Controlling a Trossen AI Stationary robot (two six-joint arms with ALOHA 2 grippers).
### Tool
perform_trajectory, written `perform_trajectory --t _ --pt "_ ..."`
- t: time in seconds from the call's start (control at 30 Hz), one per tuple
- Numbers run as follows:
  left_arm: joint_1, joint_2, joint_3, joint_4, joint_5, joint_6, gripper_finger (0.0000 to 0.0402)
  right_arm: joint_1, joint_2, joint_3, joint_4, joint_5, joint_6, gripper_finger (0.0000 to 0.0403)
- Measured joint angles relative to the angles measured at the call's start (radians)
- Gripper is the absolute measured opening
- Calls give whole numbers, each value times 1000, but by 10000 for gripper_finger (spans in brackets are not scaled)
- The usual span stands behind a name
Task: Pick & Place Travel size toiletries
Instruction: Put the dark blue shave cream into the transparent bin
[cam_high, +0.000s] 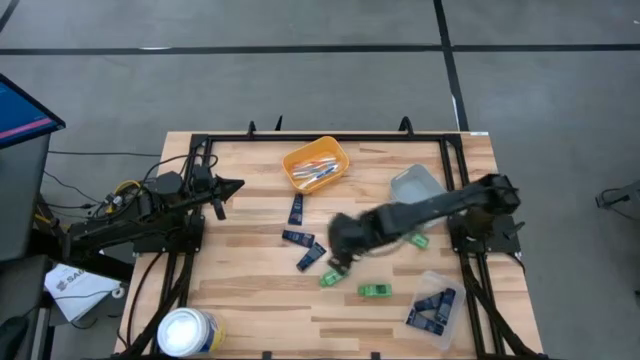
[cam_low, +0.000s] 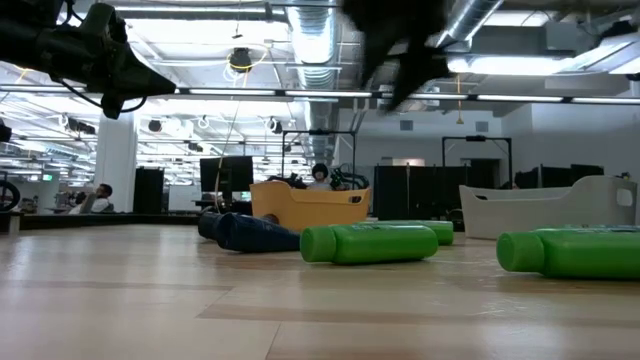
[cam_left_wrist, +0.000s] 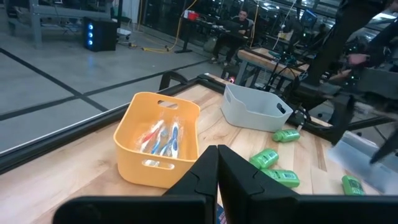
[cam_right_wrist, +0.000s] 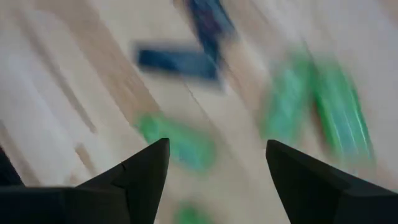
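I have the right hand (cam_high: 338, 262) spread empty over the green bottles (cam_high: 376, 290) and navy packets (cam_high: 296, 237) at frame centre, lining up a pick, while the left hand (cam_high: 232, 187) waits clenched, upper left.

No word, brand, number or sign can be made out anywhere. The white tub (cam_high: 187, 331) at the table's near edge carries a blue label, but its print is too small to make out. A white sheet (cam_high: 78, 289) on the floor beside the left arm's base bears dark lettering that cannot be made out either. The green bottles (cam_low: 367, 243) show faint marks, unreadable, and the dark packets (cam_high: 296, 210) likewise.
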Motion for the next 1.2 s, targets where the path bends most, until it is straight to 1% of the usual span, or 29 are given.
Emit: perform_trajectory --t 0.13,0.2,0.3,0.4,0.57,0.73,0.83,0.97,1.2 --pt "0 4 0 -2 0 0 2 -57 116 83 131 -25 -393 260" --pt "0 11 0 2 0 0 2 -75 179 144 126 -30 -546 260" --pt "0 18 0 1 0 0 2 -94 275 246 110 -61 -717 260" --pt "0 25 0 -4 0 0 2 -108 364 339 93 -124 -828 260" --pt "0 27 0 -1 0 0 2 -114 490 474 20 -184 -931 260" --pt "0 27 0 -1 0 0 2 -98 569 555 -27 -188 -1019 260" --pt "0 28 0 0 1 0 2 -90 596 578 -40 -192 -1047 260" --pt "0 33 0 -1 1 0 2 -82 614 578 -49 -221 -1050 260" --pt "0 37 0 0 0 -1 2 -95 613 564 -33 -211 -1050 254"
